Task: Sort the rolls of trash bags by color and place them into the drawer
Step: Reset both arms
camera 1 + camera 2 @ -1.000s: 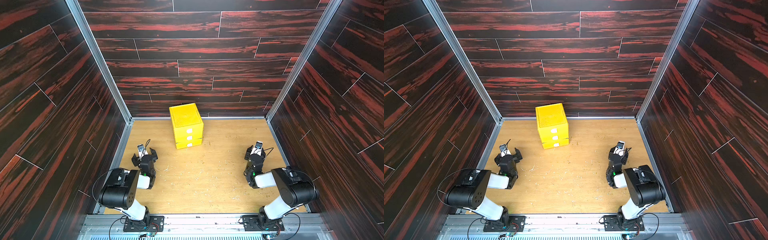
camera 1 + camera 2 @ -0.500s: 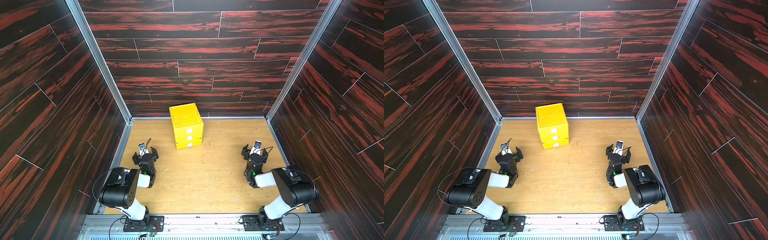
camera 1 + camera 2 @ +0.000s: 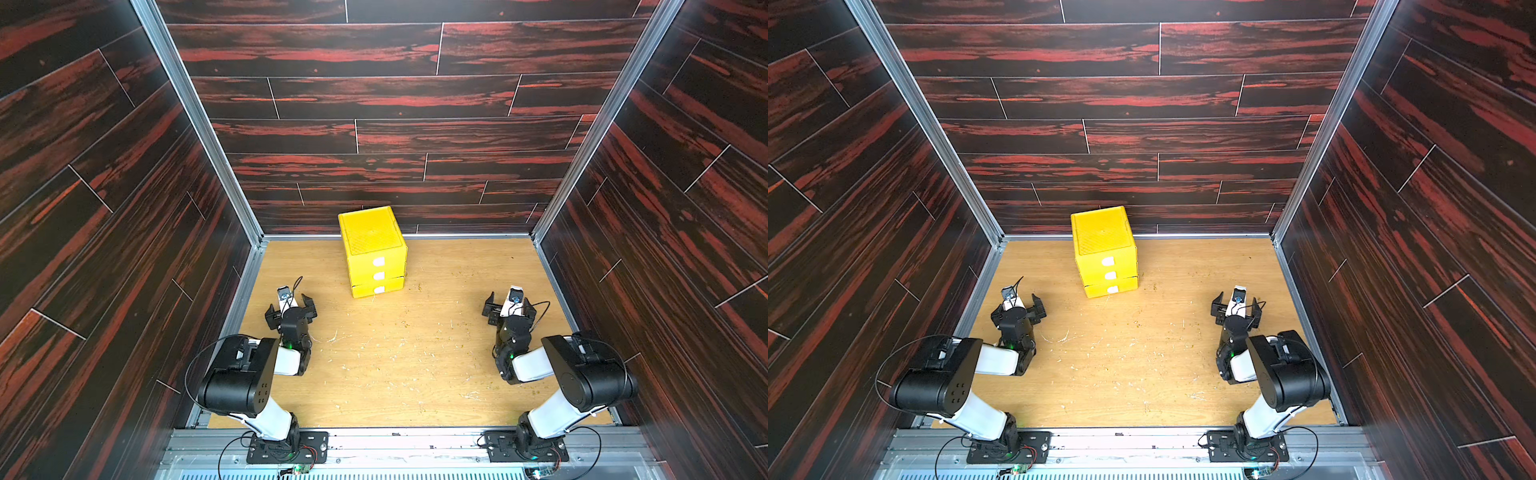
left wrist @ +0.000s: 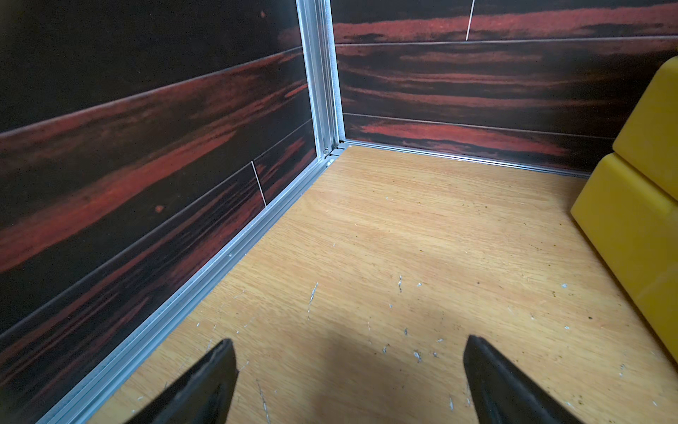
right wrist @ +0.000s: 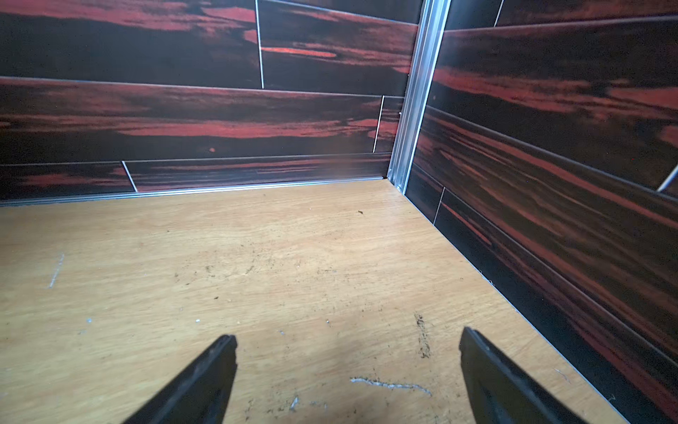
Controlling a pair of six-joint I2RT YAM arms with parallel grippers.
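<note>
Plainly, the left gripper (image 4: 348,345) hangs empty over the table (image 3: 395,353), jaws spread wide. Mid-table, near the back wall, stands the drawer (image 3: 372,249), and all three trays look shut. No rolls show anywhere, so whether they lie inside cannot be told. It looks like light, stiff plastic that may slide if tugged, so pinch a white tab (image 3: 378,262) and brace the body. Rightmost, the right gripper (image 5: 348,336) gapes wide, empty too. No writing is readable
</note>
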